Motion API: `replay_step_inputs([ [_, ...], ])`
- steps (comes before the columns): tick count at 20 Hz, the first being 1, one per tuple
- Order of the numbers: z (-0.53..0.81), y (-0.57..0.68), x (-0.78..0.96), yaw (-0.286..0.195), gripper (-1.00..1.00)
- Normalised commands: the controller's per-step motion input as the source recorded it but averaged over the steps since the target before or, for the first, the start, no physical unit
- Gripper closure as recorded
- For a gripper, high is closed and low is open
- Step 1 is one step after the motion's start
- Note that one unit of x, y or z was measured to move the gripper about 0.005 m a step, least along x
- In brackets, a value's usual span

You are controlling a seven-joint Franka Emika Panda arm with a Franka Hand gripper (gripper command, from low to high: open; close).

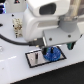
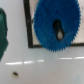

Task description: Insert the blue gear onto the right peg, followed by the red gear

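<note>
The blue gear lies flat over the exterior view's right part of the black-rimmed white plate. In the wrist view the blue gear fills the plate's corner, and a dark post, the right peg, shows inside its centre hole. My gripper hangs just above the gear. One dark green finger appears at the picture's edge, apart from the gear, and the other is out of frame. A thinner dark post stands on the plate beside the gear. The red gear is out of view.
The arm's white body covers much of the exterior view. A small patterned object stands at the back on the exterior view's left, and a dark cable runs across the white table. A tiny dark speck lies on the table.
</note>
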Motion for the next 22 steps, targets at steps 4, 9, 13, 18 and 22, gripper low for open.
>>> replay_step_inputs([
  [4, 0.21, 0.33, -0.55, 0.0, -1.0],
  [9, 0.05, 0.31, -0.8, 0.0, -1.0],
  [13, 0.01, 0.39, -0.76, 0.0, -1.0],
  [18, -0.01, 0.42, -0.71, 0.0, -1.0],
  [22, -0.1, 0.31, -0.73, 0.0, -1.0],
])
